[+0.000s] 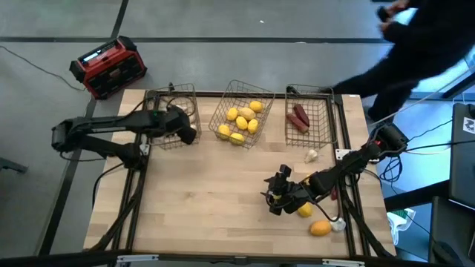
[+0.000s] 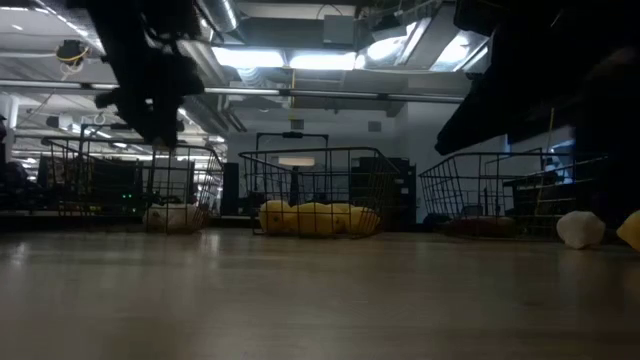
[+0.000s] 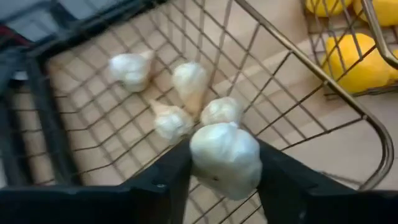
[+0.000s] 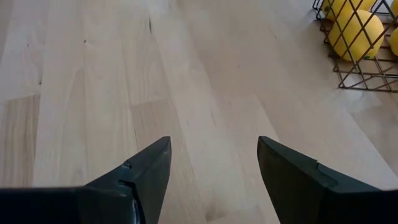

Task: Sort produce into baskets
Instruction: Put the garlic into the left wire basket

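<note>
Wooden table (image 1: 200,193), lemons (image 1: 243,122) in middle basket (image 1: 223,111)

Dim backlit low view, ceiling glare

Light wooden plank table (image 1: 208,200) stands on grey floor (image 1: 223,18). Red-and-black box (image 1: 108,67) sits on the floor off the table. Ceiling light panels (image 2: 300,58) lit overhead. Person in dark clothing (image 1: 415,52) alongside.
</note>
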`<state>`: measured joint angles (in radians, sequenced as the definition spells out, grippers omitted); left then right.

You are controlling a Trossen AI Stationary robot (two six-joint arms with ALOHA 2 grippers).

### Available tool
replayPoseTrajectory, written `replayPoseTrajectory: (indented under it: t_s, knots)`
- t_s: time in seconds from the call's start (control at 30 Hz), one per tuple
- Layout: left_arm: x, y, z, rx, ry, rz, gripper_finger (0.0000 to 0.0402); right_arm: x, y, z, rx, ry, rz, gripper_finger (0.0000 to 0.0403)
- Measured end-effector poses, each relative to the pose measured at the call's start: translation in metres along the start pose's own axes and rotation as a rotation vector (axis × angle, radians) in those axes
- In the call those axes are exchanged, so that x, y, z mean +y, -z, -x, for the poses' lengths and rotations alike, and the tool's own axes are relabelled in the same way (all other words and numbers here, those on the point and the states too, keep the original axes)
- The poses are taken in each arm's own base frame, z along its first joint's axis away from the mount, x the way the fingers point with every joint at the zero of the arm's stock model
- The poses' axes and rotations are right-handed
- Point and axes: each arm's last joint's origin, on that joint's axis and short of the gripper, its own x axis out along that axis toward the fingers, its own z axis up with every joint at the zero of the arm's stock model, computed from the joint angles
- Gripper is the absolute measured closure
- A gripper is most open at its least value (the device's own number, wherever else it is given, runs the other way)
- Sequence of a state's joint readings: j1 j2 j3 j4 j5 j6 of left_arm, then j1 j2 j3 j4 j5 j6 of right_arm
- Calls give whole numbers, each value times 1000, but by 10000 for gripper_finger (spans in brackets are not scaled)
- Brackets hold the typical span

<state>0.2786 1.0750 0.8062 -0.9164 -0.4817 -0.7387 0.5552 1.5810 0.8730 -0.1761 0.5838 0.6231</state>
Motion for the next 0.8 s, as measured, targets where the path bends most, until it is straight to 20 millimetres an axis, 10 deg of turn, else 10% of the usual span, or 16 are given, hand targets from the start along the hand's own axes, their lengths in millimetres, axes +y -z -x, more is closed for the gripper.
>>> replayPoseTrajectory:
  t_s: [0.8]
  knots:
    - [19, -21, -73, 279, -140, -96, 253, 0, 0, 0, 0, 0, -2, 165]
